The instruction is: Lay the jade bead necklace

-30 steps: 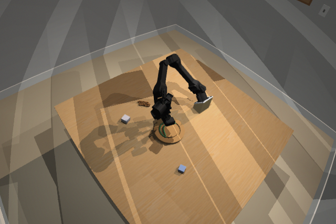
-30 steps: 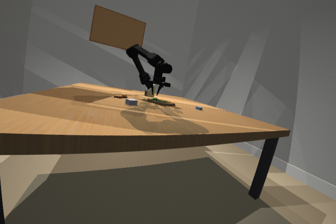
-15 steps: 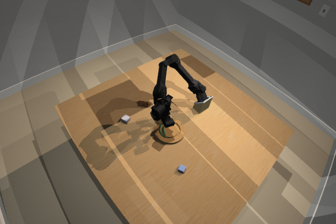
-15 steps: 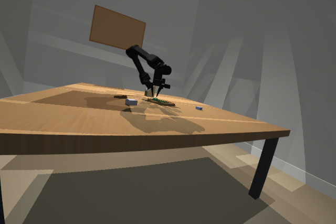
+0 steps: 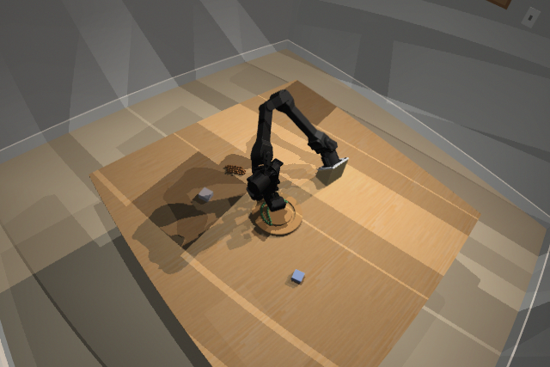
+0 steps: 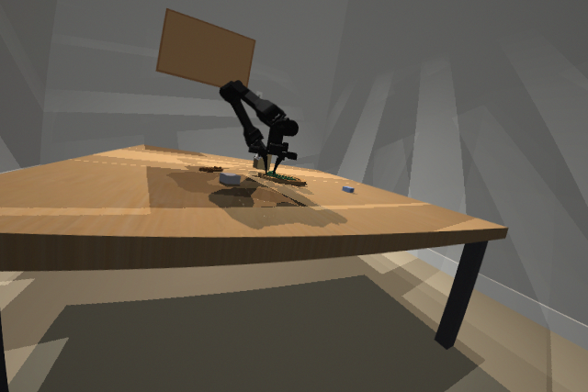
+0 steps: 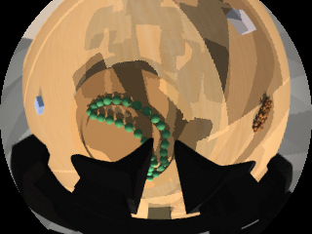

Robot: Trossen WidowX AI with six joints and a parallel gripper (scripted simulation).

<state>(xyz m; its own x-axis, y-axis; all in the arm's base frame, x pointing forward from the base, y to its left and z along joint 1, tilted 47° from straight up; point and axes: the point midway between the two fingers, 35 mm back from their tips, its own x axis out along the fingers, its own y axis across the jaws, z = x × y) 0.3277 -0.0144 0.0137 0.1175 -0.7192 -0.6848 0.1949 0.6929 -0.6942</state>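
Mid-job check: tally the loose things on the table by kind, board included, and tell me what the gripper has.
Green bead necklace: 1, on the round bead board, gripper shut on it
Brown bead necklace: 1
Round bead board: 1
Small blocks: 2, one grey, one blue
Total: 5

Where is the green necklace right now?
The jade bead necklace lies on the round bead board, on its left part in the top view, with one end between the gripper fingers.
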